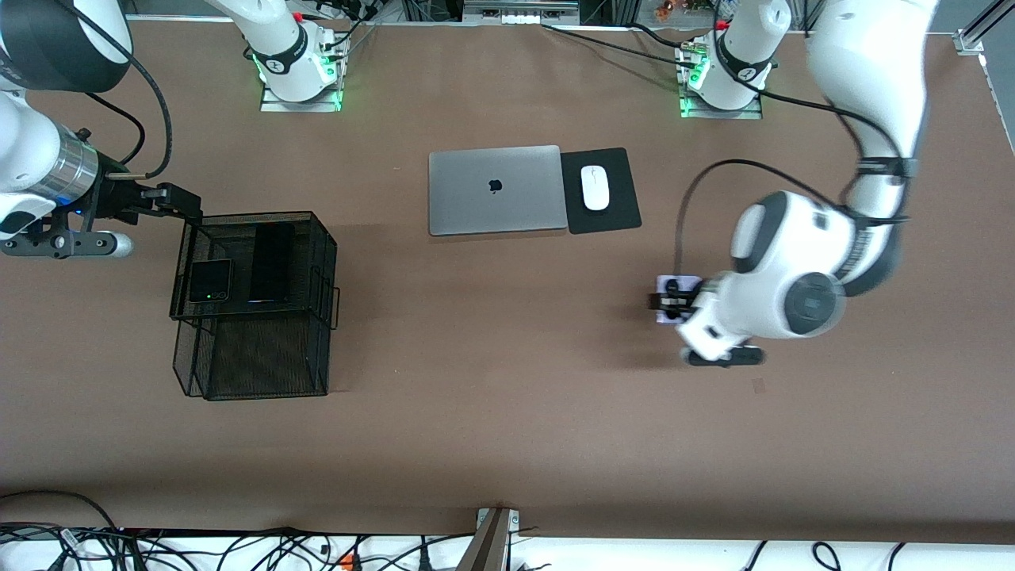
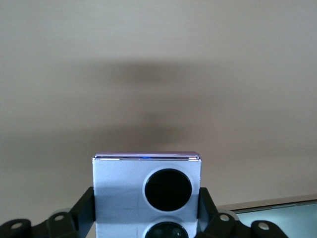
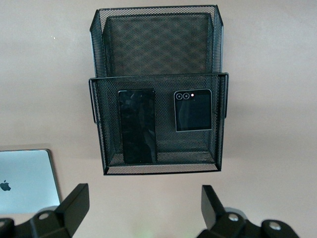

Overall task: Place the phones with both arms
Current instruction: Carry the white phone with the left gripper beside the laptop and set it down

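Brown tabletop: left gripper [image 1: 671, 302], clamping the lilac-white flip phone [image 2: 147, 191], should travel level toward nine o'clock to the black mesh tray [image 1: 325, 246]; right gripper [image 1: 186, 208] waits agape, empty.

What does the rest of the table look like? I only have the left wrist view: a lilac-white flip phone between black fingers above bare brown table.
Observer: The left gripper, shut on the lilac-white flip phone, is over open table toward the left arm's end.
Operator: Where are the others?
Observer: The long slim black slab phone and the small square black flip phone lie side by side in the upper tier of a black wire-mesh basket toward the right arm's end.
Operator: And the right arm?
Observer: The right gripper waits open beside that basket's rim.
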You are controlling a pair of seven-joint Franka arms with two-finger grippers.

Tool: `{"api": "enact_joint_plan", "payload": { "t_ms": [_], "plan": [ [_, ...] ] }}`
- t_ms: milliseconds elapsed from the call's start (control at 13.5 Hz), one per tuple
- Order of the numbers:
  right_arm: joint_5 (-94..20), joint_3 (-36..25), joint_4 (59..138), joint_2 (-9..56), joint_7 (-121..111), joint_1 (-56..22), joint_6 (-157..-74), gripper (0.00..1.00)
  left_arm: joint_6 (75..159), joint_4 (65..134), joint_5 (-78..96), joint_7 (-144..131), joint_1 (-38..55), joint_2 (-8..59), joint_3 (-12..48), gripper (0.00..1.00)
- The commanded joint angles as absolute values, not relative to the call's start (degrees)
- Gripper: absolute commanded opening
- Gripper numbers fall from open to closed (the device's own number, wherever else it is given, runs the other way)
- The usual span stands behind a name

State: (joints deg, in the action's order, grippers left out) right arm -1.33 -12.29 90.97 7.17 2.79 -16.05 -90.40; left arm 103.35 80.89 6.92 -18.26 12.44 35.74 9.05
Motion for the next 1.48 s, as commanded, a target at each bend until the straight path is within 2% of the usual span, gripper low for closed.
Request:
{"api": "enact_joint_plan", "payload": {
  "t_ms": [0, 148, 443, 591, 738, 812, 886, 1107, 1403],
  "plan": [
    [-0.62, -11.95, 89.82, 7.47, 2.9, -15.64, -89.3, 1.0, 106.77, 78.93, 8.08, -19.42, 20.54, 39.01, 7.82, 0.34],
    [-0.62, -11.95, 89.82, 7.47, 2.9, -15.38, -89.3, 1.0, 111.07, 78.93, 8.17, -19.86, 25.37, 41.82, 7.82, 0.39],
    [-0.53, -9.07, 89.82, 7.38, 2.9, -11.35, -89.47, 1.0, 120.39, 79.19, 7.65, -28.9, 30.4, 46.92, 7.73, 0.4],
    [-0.53, -6.52, 89.82, 7.38, 2.9, -9.15, -89.56, 1.0, 126.53, 79.89, 7.3, -29.79, 31.98, 48.6, 7.73, 0.43],
    [-0.53, -5.89, 89.82, 7.38, 2.99, -8.79, -89.65, 1.0, 128.58, 80.33, 7.21, -31.8, 33.3, 50.18, 7.65, 0.43],
    [-0.53, -5.8, 89.91, 7.47, 3.16, -8.79, -89.65, 1.0, 128.67, 80.33, 7.21, -33.12, 33.83, 50.27, 7.65, 0.62],
    [-0.44, -5.63, 89.83, 7.47, 4.56, -8.79, -89.65, 1.0, 128.67, 80.33, 7.12, -35.57, 33.84, 50.1, 7.65, 1.0],
    [0.26, -3.52, 89.91, 7.82, 6.06, -8.88, -89.82, 1.0, 127.62, 80.33, 6.94, -39.11, 33.58, 47.92, 7.38, 1.0],
    [0.53, -0.62, 90.17, 9.05, 9.75, -8.96, -91.31, 1.0, 111.58, 79.54, 6.86, -38.59, 27.8, 37.21, 5.8, 1.0]
  ]
}}
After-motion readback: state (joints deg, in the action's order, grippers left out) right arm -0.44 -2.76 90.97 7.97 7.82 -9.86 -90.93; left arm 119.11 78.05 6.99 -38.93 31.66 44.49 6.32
